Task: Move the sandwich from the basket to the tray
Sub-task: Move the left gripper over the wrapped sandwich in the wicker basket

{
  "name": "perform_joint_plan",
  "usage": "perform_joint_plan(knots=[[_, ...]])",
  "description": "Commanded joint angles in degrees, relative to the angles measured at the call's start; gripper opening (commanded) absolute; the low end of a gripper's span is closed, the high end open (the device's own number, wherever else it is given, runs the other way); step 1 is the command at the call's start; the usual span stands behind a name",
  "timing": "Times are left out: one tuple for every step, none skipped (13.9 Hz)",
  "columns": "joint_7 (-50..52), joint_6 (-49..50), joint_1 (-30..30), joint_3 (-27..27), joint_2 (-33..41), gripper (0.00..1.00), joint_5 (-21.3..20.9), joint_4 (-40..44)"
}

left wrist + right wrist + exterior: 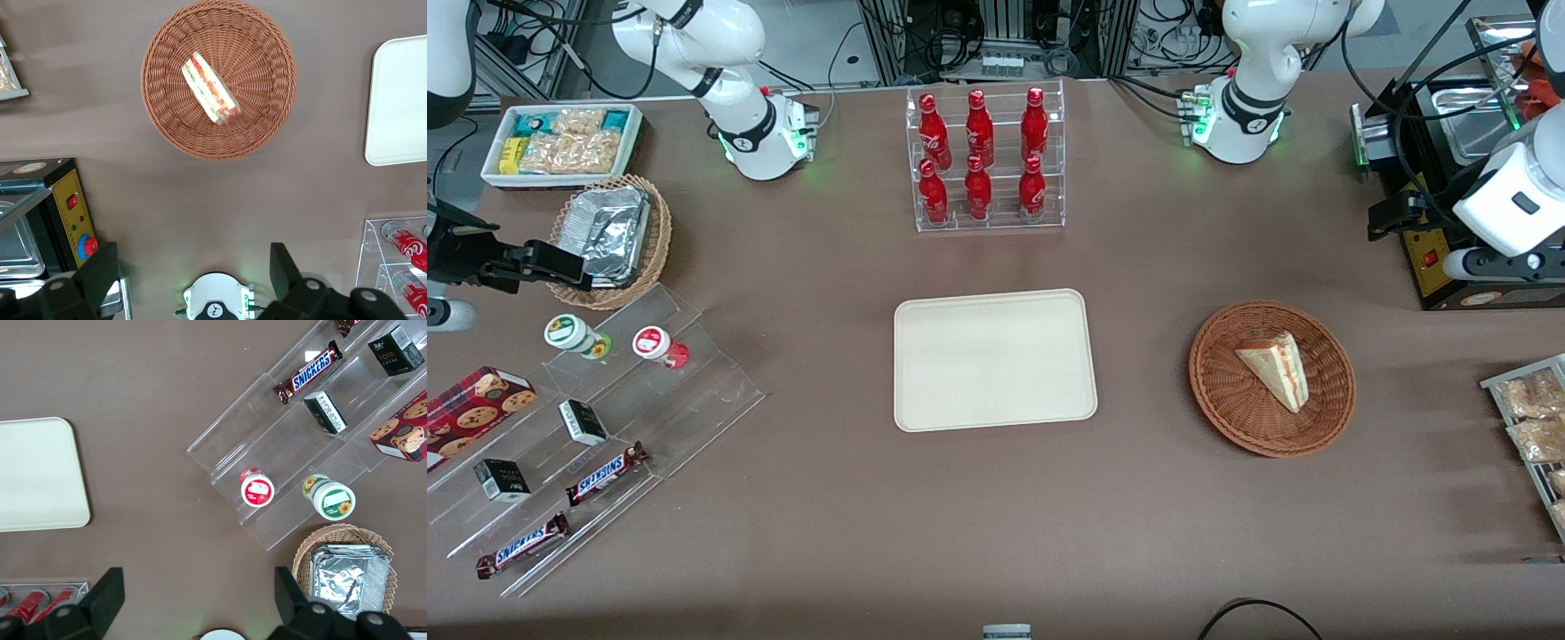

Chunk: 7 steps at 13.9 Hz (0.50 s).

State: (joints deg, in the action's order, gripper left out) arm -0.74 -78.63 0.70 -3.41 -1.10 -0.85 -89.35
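The sandwich (1276, 369) (210, 88), a pale bread wedge with red and green filling, lies in the round reddish-brown wicker basket (1227, 396) (167, 100). The cream tray (994, 360) (400, 100) (37, 477) lies flat at mid-table, beside the basket toward the parked arm's end, with nothing on it. My gripper (1400, 218) (192, 270) hangs high over the table by the black appliance, farther from the front camera than the basket. It is open, its black fingers (100, 267) wide apart with nothing between them.
A black appliance with a yellow panel (1432, 258) (67, 213) stands under my arm. A clear rack of red bottles (985, 160) stands farther back than the tray. Snack packets (1534, 418) lie at the working arm's end. A stepped acrylic shelf (587, 427), tan foil-container basket (609, 236) and white snack box (560, 142) are at the parked arm's end.
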Motion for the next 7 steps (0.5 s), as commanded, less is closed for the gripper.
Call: perform_joint_plan(knots=[[-0.4,1.0,0.3,-0.1,0.2,1.00,0.3,0.6],[-0.4,0.8,0.3,-0.1,0.1,1.00,0.3,0.5],[-0.4,0.6,0.2,-0.1,-0.4,1.00,0.3,0.5],[-0.6,0.5,0.2,-0.1,-0.9,1.00,0.3,0.4],[-0.6,0.5,0.0,-0.1,-1.8,1.00,0.2,0.2],[-0.4,0.0,-0.2,-0.1,-2.7,1.00,0.2,-0.1],[-0.1,-2.4,-0.4,-0.2,-2.8,1.00,0.1,-1.7]])
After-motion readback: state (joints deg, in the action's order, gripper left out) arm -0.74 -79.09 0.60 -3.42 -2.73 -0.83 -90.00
